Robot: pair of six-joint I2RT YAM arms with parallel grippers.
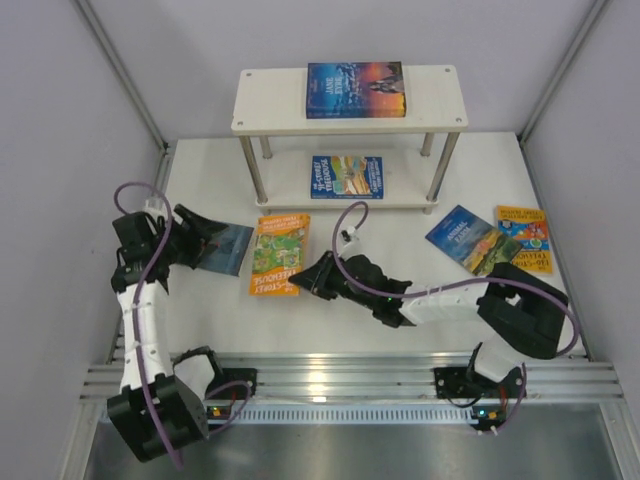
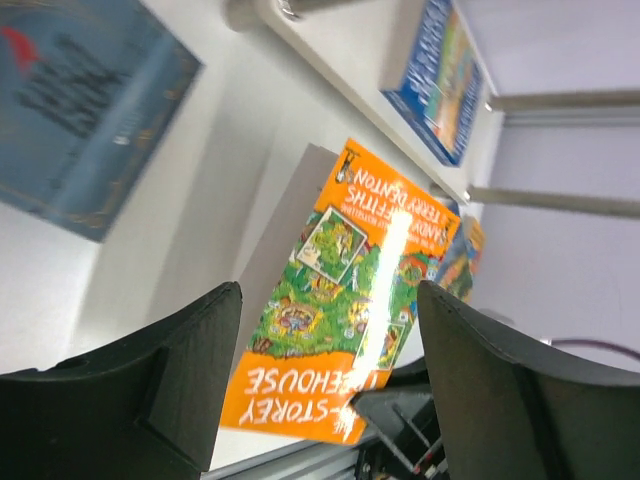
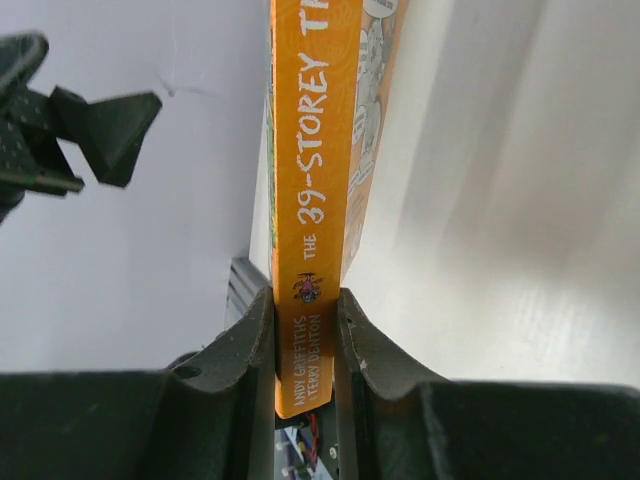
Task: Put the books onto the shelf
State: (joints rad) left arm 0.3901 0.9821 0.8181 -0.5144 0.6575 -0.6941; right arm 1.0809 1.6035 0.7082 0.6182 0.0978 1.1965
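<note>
Centrally, your right gripper (image 3: 305,335) is clamped on the spine of the orange book (image 1: 279,253), which lies in front of the shelf (image 1: 440,110); whether the book is clear of the table (image 1: 200,180) you cannot tell. Your left gripper (image 2: 325,320) stands wide and holds nothing, its tips well above a grey-blue book (image 1: 228,250) lying flat left of the orange one. On the shelf, a sunset-covered book (image 1: 355,90) lies on the top board and a blue-bordered book (image 1: 347,176) on the lower. At right, a blue-and-green book (image 1: 472,238) touches a yellow book (image 1: 524,238).
</note>
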